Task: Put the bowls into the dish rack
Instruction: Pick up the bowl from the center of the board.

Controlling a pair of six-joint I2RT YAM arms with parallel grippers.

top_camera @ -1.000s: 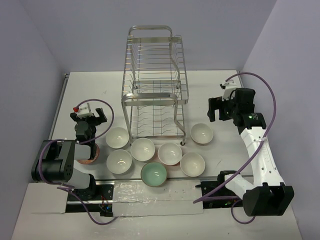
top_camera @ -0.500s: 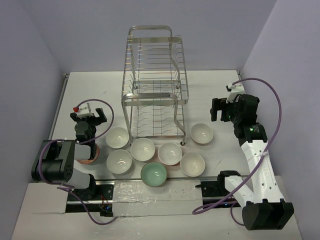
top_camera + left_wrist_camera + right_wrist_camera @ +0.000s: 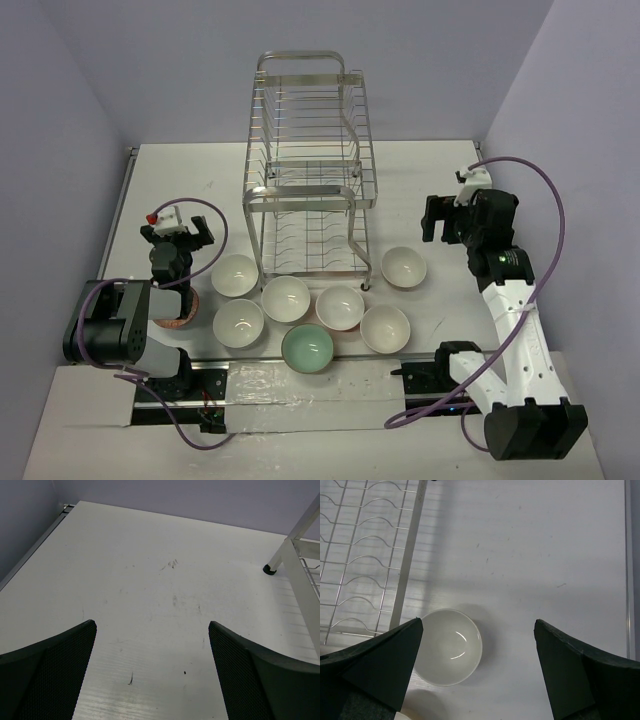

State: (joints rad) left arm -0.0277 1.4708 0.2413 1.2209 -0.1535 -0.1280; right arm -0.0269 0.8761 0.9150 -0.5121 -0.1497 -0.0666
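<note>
The silver wire dish rack (image 3: 310, 170) stands at the middle back, with no bowls in it. In front of it lie white bowls (image 3: 236, 275), (image 3: 286, 298), (image 3: 240, 322) and several more, plus a mint green bowl (image 3: 308, 348). An orange-red patterned bowl (image 3: 181, 318) is partly hidden under the left arm. My left gripper (image 3: 176, 233) is open and empty, low over bare table (image 3: 152, 625). My right gripper (image 3: 443, 222) is open and empty, held high to the right of the rack. In the right wrist view (image 3: 477, 624) it is above the rightmost white bowl (image 3: 451, 646), which also shows in the top view (image 3: 404, 267).
A rack foot (image 3: 269, 570) shows at the right of the left wrist view. The rack's lower wire tier (image 3: 365, 565) lies left of the right gripper's bowl. The table's right edge (image 3: 627, 580) runs close by. Purple walls close in the table.
My right arm has shifted slightly, turning the open gripper a little but keeping it about as far from the rack. The left arm and the bowls have not moved.
</note>
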